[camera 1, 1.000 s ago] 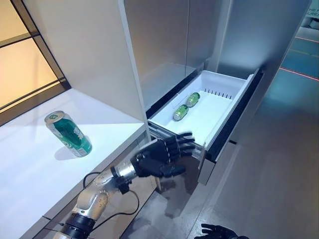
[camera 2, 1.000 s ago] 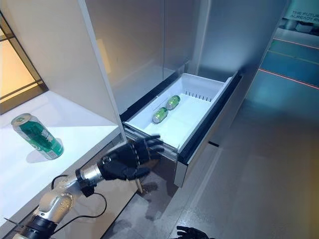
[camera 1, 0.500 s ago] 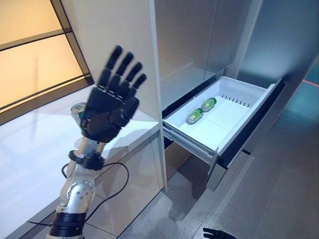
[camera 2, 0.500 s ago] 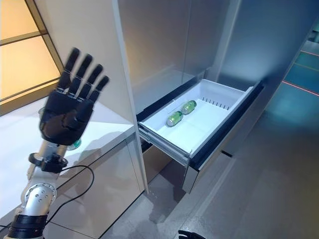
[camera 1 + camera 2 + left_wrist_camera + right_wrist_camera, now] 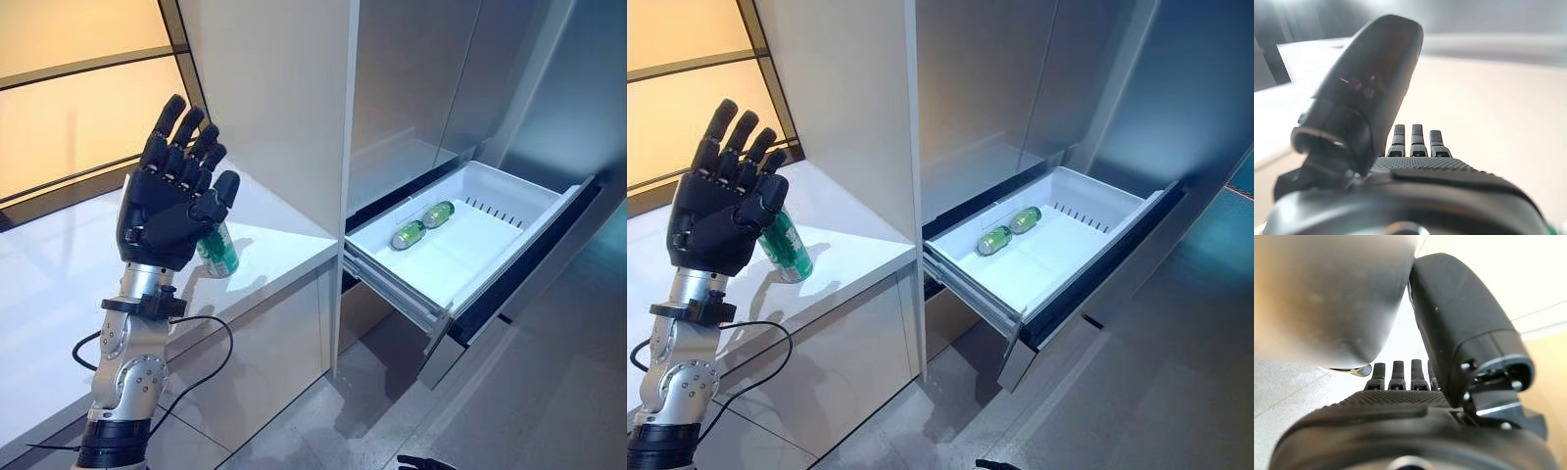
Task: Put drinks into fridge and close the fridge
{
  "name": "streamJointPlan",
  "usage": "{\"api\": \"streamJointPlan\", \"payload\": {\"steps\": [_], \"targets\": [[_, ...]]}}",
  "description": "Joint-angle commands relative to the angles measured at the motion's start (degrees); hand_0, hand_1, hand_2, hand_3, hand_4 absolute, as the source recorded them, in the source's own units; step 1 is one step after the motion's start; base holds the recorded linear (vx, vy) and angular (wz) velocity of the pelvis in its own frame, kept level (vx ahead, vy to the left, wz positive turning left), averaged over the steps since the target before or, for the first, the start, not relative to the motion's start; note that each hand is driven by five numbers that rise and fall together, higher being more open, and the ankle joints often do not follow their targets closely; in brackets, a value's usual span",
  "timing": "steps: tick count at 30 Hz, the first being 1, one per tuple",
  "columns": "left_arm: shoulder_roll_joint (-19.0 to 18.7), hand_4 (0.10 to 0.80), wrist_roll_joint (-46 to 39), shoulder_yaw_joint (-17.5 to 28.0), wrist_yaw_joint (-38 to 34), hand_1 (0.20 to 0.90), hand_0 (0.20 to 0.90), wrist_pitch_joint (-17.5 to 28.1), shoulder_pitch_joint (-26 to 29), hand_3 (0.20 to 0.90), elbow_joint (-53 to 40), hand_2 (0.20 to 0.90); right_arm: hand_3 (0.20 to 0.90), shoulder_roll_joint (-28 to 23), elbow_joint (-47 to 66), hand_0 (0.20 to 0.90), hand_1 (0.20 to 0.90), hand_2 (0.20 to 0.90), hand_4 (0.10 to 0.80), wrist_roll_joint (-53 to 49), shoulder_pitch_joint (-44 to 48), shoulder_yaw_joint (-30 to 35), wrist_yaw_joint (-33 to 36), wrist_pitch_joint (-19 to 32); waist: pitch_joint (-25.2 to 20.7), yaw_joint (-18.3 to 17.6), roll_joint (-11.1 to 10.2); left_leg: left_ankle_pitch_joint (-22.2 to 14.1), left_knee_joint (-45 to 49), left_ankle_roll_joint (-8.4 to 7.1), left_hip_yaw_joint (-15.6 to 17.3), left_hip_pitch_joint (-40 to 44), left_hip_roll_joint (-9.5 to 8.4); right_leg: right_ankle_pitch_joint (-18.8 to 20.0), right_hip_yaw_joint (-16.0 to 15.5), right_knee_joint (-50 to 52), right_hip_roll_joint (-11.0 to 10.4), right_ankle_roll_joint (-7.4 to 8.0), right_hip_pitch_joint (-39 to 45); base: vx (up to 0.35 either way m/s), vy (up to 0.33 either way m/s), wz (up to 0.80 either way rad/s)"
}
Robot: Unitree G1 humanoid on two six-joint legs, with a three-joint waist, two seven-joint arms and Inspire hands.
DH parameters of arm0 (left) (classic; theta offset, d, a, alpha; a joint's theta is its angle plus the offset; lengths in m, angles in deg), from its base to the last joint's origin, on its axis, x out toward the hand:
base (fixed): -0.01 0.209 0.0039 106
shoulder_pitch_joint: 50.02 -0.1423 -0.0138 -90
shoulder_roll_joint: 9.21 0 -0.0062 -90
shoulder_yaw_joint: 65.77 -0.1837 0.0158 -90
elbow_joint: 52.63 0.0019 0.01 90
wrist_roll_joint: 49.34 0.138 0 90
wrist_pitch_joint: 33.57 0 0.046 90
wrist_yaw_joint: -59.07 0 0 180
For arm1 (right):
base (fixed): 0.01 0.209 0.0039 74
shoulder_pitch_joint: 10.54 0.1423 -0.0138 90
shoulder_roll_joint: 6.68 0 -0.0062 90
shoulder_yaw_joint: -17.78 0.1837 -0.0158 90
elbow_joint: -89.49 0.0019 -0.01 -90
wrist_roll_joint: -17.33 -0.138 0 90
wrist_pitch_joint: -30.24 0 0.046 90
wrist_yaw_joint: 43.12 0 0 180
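Note:
A green can (image 5: 217, 253) stands upright on the white counter (image 5: 279, 245), partly hidden behind my left hand (image 5: 167, 211). That hand is raised above the counter in front of the can, fingers straight and empty; it also shows in the left wrist view (image 5: 1415, 166). Green cans (image 5: 422, 224) lie on their sides at the back of the open white fridge drawer (image 5: 392, 287), which sticks out to the right of the counter. My right hand (image 5: 1400, 401) hangs low with straight fingers and holds nothing.
A tall white panel (image 5: 284, 108) stands between the counter and the fridge compartment. The drawer's dark front (image 5: 519, 284) juts out over the grey floor (image 5: 549, 392). A window with an amber pane (image 5: 69, 98) runs behind the counter.
My left hand has gone from beside the drawer up over the counter and now stands by the can, still open. The camera has turned left, shifting the whole scene right.

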Motion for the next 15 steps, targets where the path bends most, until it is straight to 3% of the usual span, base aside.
{"api": "streamJointPlan", "payload": {"steps": [1, 8, 15], "targets": [[-2.8, 0.800, 3.9, 6.6, -3.1, 0.900, 0.900, 7.7, 3.5, 0.900, -0.2, 0.900, 0.900, 1.1, -0.4, 0.900, 0.900, 0.900, 0.800, 0.4, 1.6, -2.1, -0.8, -0.3, -0.6, 0.7, -0.5, -4.8, 0.1, -0.49, 1.9, 1.4, -0.75, -3.0, -0.7, 3.6, 0.6, 0.57, -1.4, 0.000, 0.000, 0.00], [-3.5, 0.800, 7.5, 8.1, -5.5, 0.900, 0.900, 10.8, 2.5, 0.900, 4.6, 0.900, 0.900, 0.6, 0.5, 0.900, 0.900, 0.900, 0.800, 1.0, 1.0, -1.5, -1.2, -1.0, -0.5, 0.2, -0.6, -4.9, 0.1, -0.56, 2.6, 1.8, -0.57, -3.2, -0.4, 3.9, 0.7, 0.63, -1.3, 0.000, 0.000, 0.00], [-4.5, 0.800, 11.1, 8.4, -7.8, 0.900, 0.900, 9.7, 2.4, 0.900, 5.9, 0.900, 0.900, 0.3, 0.4, 0.900, 0.900, 0.900, 0.800, 1.7, 0.9, -0.7, -1.6, -1.1, -0.7, -0.2, -0.5, -5.0, 0.0, -0.65, 3.3, 2.0, -0.34, -3.1, 0.1, 3.7, 0.8, 0.76, -1.2, 0.000, 0.000, 0.00]]}}
